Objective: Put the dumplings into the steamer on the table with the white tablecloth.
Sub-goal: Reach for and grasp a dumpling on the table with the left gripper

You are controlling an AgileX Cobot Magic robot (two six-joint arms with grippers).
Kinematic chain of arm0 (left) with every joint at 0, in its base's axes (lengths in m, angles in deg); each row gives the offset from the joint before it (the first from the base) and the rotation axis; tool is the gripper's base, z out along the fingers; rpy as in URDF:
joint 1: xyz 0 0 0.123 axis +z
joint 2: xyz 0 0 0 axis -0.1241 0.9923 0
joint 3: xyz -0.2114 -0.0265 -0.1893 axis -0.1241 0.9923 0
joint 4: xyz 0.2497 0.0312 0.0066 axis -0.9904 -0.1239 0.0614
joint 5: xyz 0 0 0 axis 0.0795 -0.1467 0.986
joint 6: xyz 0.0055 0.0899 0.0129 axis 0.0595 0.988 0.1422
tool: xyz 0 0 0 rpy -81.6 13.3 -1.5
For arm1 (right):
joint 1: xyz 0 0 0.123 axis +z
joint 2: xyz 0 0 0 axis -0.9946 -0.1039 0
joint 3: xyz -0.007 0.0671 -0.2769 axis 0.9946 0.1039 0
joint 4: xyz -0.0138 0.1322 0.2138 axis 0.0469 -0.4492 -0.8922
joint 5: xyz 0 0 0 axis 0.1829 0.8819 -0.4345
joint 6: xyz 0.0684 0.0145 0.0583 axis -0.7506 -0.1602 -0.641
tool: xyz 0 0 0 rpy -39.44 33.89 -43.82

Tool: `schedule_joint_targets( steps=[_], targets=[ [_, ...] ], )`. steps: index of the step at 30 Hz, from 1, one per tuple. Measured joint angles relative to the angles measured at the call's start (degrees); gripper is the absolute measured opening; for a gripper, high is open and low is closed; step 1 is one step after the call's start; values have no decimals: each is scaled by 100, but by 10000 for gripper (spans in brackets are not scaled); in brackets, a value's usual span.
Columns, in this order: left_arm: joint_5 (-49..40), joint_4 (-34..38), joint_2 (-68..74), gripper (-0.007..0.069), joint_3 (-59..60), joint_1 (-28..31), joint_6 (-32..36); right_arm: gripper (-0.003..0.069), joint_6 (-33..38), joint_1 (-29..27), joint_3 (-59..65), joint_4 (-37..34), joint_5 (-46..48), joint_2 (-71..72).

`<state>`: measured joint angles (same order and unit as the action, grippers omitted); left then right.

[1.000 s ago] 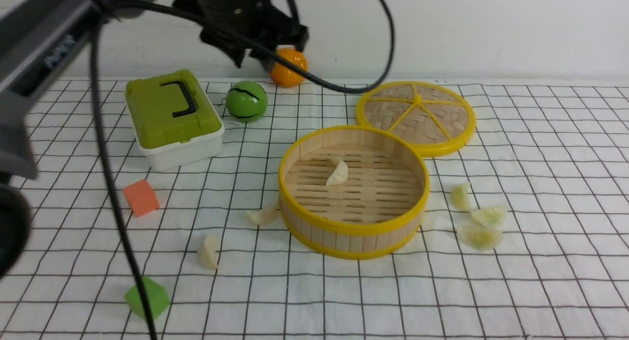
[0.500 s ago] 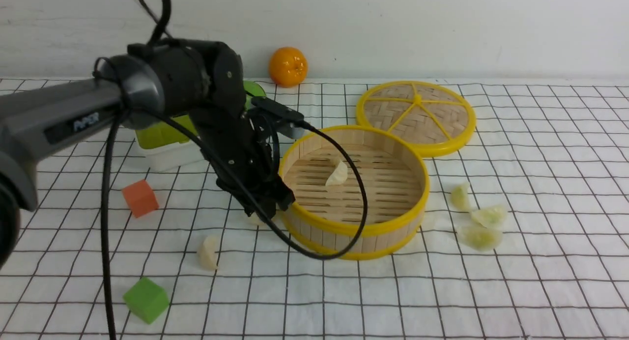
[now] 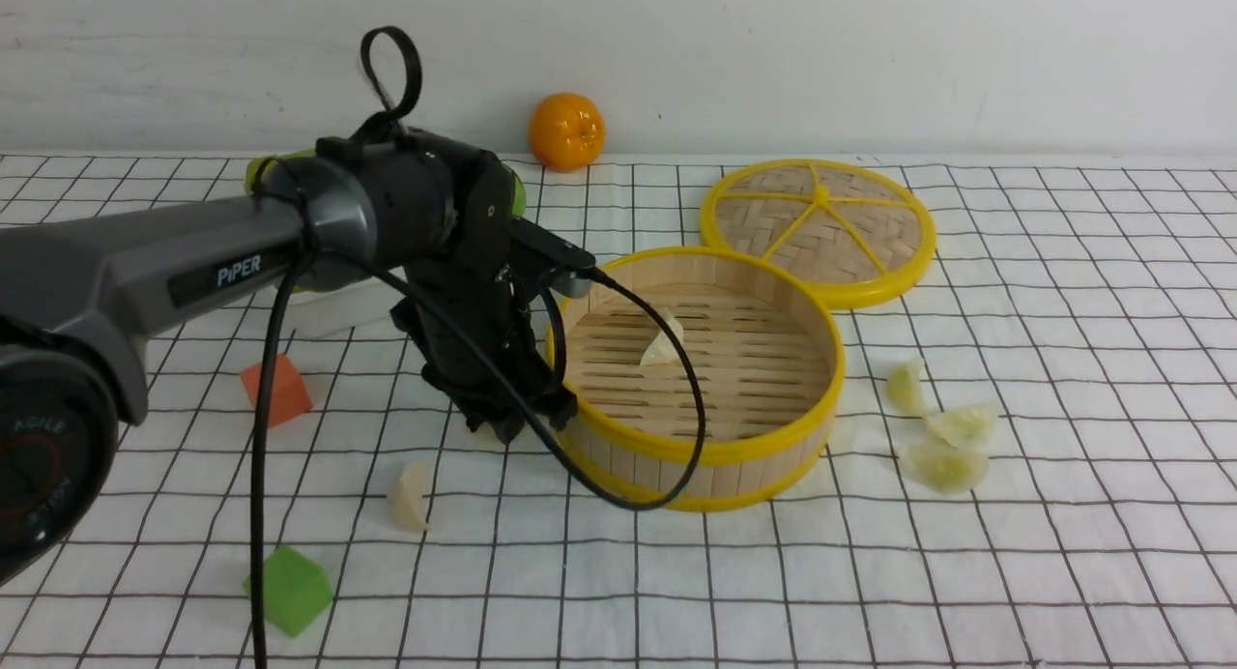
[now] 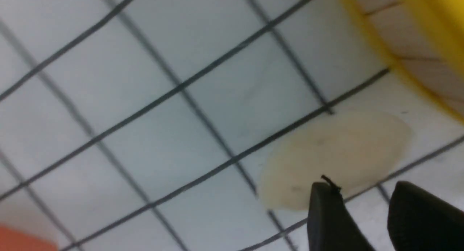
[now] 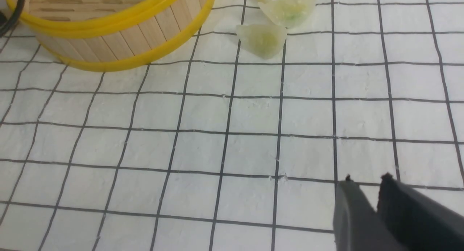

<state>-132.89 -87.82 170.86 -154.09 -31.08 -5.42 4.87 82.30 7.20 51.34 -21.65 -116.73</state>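
The steamer [image 3: 696, 449] stands mid-table on the white tablecloth [image 3: 1015, 572] and holds one cream dumpling [image 3: 664, 340]. My left gripper [image 3: 517, 425] is down at the steamer's left wall and hides a second cream dumpling there. In the left wrist view this dumpling [image 4: 333, 153] lies on the cloth just beyond my open, empty left gripper [image 4: 362, 185], beside the steamer wall [image 4: 417, 55]. A third cream dumpling [image 3: 409, 497] lies front left. Three greenish dumplings [image 3: 945, 466] lie right of the steamer. My right gripper [image 5: 368, 178] hovers over bare cloth, jaws slightly apart, empty, short of the greenish dumplings [image 5: 262, 38].
The woven lid [image 3: 819, 226] lies behind the steamer on its right. An orange [image 3: 566, 130] sits at the back wall. A white box [image 3: 329, 306] is mostly behind my left arm. An orange cube [image 3: 275, 389] and a green cube [image 3: 288, 589] lie at left. The arm's cable [image 3: 628, 500] loops over the steamer's front-left rim.
My left arm has swung down from high at the back to the steamer's left side, over the cream dumpling there. Nothing on the table has moved.
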Motion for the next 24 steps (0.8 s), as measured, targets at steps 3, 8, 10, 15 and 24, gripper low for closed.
schedule_joint_targets(
  steps=[3,8,10,15,24],
  targets=[
    [-179,-392,-19,242,-31,0,-829,111,0,0,0,0,8,0],
    [-359,-471,-159,242,-141,0,-1247,113,0,0,0,-10,13,0],
    [-372,-389,-201,244,-163,0,-1247,114,0,0,0,-28,13,0],
    [-371,65,-135,289,-163,0,-1622,119,0,0,0,-83,13,0],
    [-129,-113,100,365,-163,0,-3413,123,0,0,0,-104,13,0]
  ],
)
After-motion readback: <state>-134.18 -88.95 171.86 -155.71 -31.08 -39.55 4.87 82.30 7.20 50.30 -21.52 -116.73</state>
